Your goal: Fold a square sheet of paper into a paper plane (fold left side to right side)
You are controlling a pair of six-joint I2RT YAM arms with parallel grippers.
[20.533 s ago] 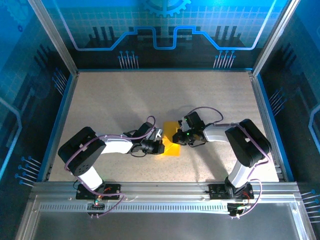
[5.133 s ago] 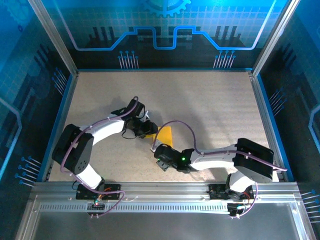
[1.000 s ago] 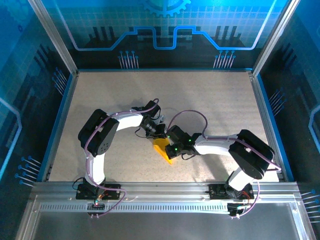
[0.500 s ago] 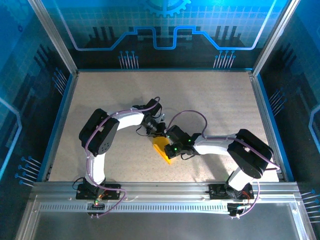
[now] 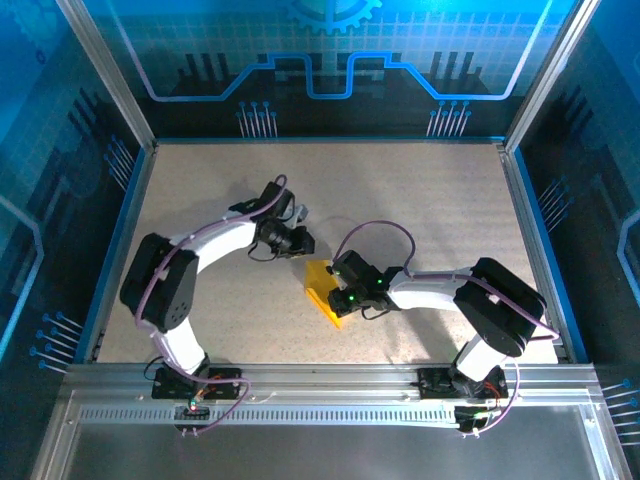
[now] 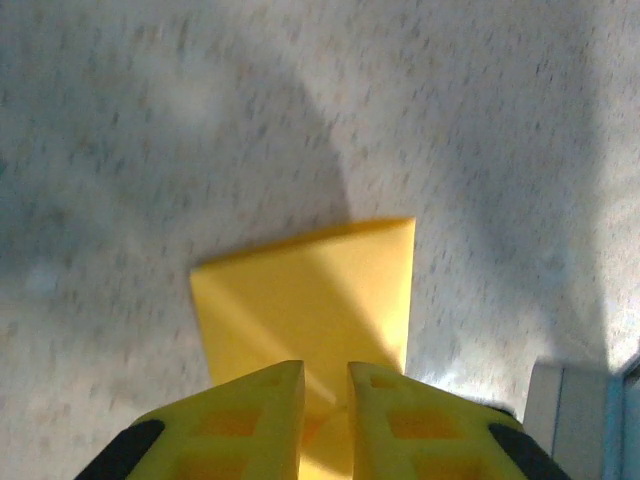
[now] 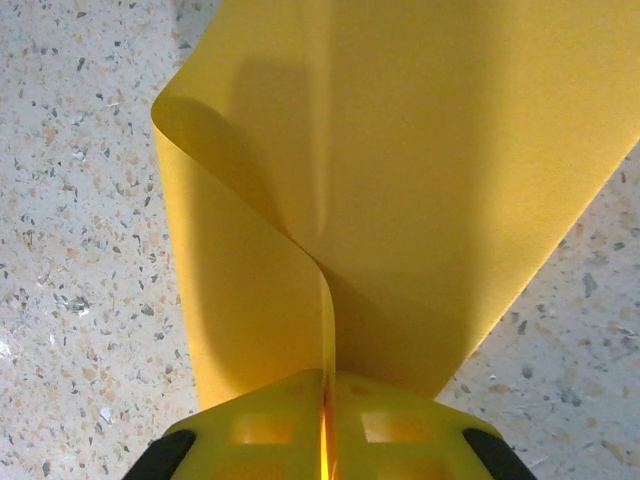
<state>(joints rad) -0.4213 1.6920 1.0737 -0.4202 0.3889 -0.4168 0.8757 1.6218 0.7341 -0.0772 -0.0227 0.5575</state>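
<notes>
The square sheet of paper (image 5: pixel 322 292) is yellow-orange and folded into a narrow slanted shape on the speckled table, near its middle. My right gripper (image 5: pixel 339 284) is at its right side. In the right wrist view the right gripper (image 7: pixel 326 378) is shut on a raised, curved flap of the sheet (image 7: pixel 400 200), whose edge runs between the fingertips. My left gripper (image 5: pixel 304 242) hovers up and to the left of the sheet, clear of it. In the left wrist view the left gripper (image 6: pixel 326 372) has a narrow gap between its jaws, with nothing held. The paper (image 6: pixel 310 290) lies flat beyond them.
The speckled table (image 5: pixel 420 200) has wide room at the back and on the right. A blue-edged frame wall (image 5: pixel 525 230) bounds it on the right. An aluminium rail (image 5: pixel 320 385) with the arm bases runs along the near edge.
My left gripper has let go of the paper, parted its jaws a little and drawn back up and to the left. The right gripper keeps its hold and has barely moved.
</notes>
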